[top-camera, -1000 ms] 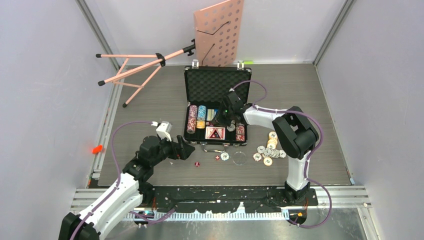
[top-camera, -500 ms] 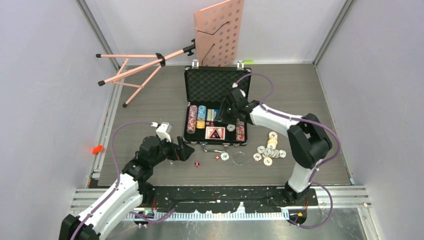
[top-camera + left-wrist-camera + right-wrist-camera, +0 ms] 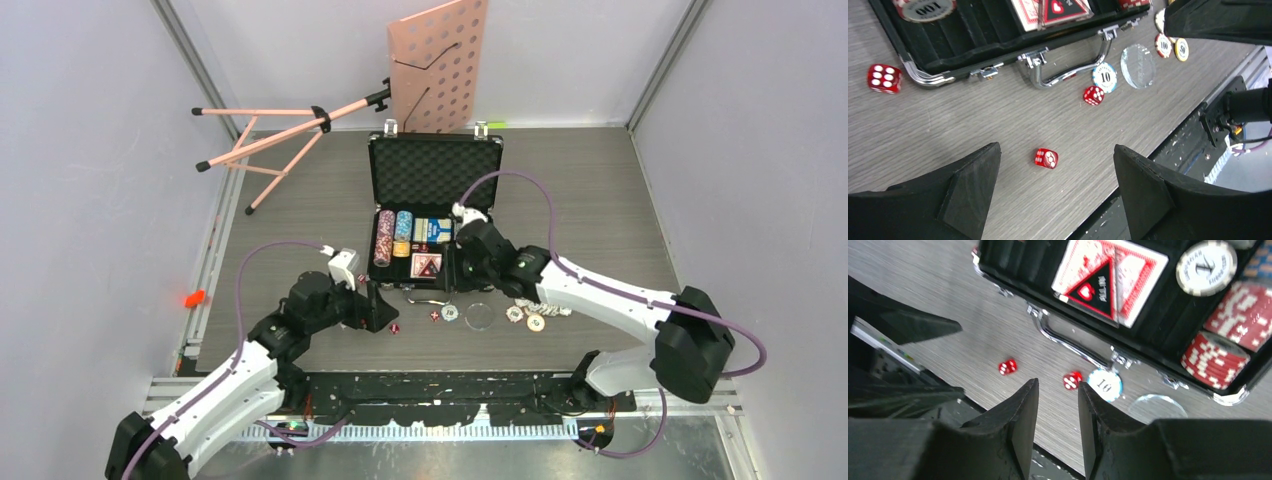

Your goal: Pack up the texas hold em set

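Left wrist view shows three glossy red dice (image 3: 1046,158), right wrist two; left tool (image 3: 1057,151) gapes empty, right tool (image 3: 1058,385) barely parted.

Glossy translucent die (image 3: 1046,158), chromed metal handle (image 3: 1068,62), matt foam lining (image 3: 435,172), grey wood-grain table (image 3: 973,115)

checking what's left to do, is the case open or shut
Open: the case has its lid back, chips and cards showing inside.

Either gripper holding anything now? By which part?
Nothing is held. The left gripper is wide open above a red die; the right gripper has its jaws narrowly apart, nothing between them.
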